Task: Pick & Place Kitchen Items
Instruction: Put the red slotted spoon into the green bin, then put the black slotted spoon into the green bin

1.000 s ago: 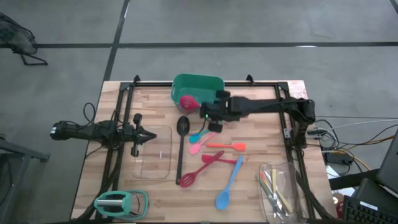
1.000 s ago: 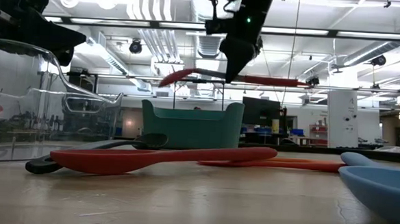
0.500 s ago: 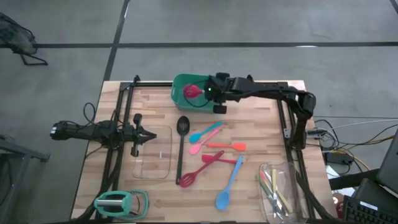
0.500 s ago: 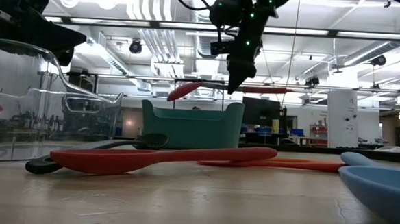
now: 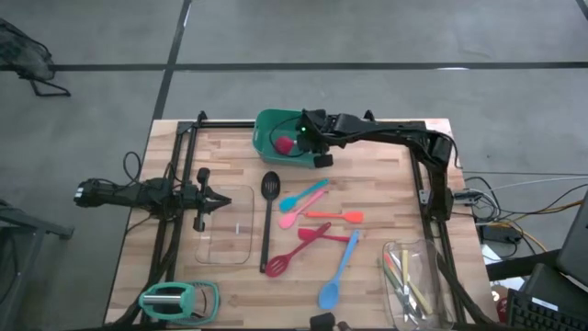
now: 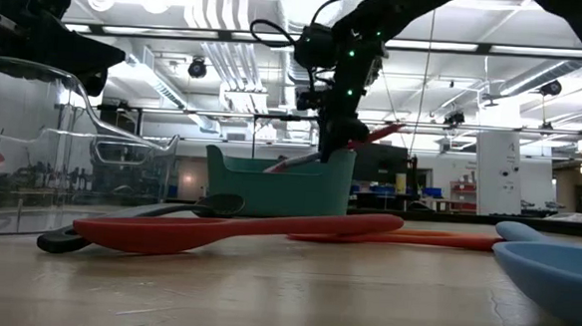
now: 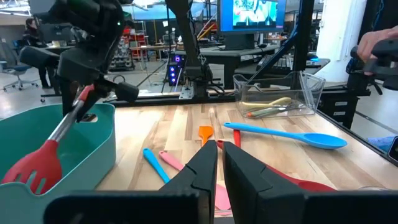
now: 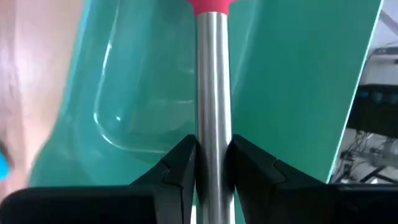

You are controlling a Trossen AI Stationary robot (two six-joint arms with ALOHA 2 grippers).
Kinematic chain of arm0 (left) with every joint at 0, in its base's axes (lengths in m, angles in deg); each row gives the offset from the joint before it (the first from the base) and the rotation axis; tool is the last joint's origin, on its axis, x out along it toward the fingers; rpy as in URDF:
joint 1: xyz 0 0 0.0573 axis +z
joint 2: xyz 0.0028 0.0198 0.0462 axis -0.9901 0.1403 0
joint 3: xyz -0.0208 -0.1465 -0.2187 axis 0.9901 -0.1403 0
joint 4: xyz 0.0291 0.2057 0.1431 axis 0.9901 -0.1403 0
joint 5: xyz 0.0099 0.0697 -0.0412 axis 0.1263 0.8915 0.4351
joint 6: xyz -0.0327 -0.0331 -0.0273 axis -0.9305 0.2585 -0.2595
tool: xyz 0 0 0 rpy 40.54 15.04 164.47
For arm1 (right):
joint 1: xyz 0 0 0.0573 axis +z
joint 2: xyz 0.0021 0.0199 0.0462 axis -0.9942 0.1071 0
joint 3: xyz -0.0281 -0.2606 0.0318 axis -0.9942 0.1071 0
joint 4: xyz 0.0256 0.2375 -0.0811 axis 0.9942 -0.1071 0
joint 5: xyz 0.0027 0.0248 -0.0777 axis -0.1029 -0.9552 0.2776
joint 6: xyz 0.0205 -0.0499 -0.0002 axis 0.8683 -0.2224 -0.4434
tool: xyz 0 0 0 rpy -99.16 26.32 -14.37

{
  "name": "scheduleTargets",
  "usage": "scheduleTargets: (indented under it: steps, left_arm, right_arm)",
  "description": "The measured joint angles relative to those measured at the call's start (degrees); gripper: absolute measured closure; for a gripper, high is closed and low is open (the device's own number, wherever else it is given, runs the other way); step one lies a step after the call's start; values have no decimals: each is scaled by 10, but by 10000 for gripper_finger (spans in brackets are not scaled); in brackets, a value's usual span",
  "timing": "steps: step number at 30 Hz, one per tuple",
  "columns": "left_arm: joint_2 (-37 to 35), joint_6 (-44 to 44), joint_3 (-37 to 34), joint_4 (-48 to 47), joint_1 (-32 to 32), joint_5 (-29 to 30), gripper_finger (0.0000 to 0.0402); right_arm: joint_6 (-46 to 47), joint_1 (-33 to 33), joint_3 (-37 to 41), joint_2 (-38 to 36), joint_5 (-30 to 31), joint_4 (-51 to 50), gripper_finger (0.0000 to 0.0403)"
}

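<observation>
1. One utensil is in hand: a red slotted spatula [image 7: 37,165] with a bare metal shaft. It looks light and stiff; the polished shaft is probably slippery, so a pinch on it may let the head swing.
2. Right end effector [image 5: 307,140] is over the green tub [image 5: 266,124] at the far edge of the table [image 5: 386,184], its fingers [image 8: 180,165] clenched either side of the metal shaft, near the red handle end.
3. Seen from the left wrist, the spatula slopes down from that grip, with its red head inside the tub, low against the wall. Whether it touches the bottom I cannot tell.
4. Left end effector [image 5: 223,201] waits, shut on nothing, above a clear glass tray [image 5: 230,241].
5. Other utensils lie flat mid-table: black slotted spoon [image 5: 268,216], blue spoon [image 5: 335,276], orange spatula [image 5: 335,216]. All look slim and light; they are best taken mid-handle, where fingers can straddle them.
</observation>
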Motion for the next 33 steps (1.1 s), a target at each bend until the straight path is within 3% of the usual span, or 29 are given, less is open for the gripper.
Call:
scheduleTargets:
  steps: [4,9,13,18,21,25,29,33]
  left_arm:
    - [0,0,0,0,0,0,369]
    - [0,0,0,0,0,0,369]
    - [0,0,0,0,0,0,369]
    - [0,0,0,0,0,0,369]
    - [0,0,0,0,0,0,369]
    - [0,0,0,0,0,0,369]
    - [0,0,0,0,0,0,369]
    - [0,0,0,0,0,0,369]
  right_arm:
    - [-8,-1,-17,3,-6,4,294]
    - [-12,1,-53,0,-81,7,238]
    - [-6,8,-87,-3,-75,5,195]
    - [104,20,-153,-20,-101,-39,170]
    - [177,20,-176,-46,-209,-85,188]
    - [217,26,-144,-99,-364,-77,261]
    - [202,49,-62,-172,-375,-18,368]
    - [210,67,44,-244,-373,82,385]
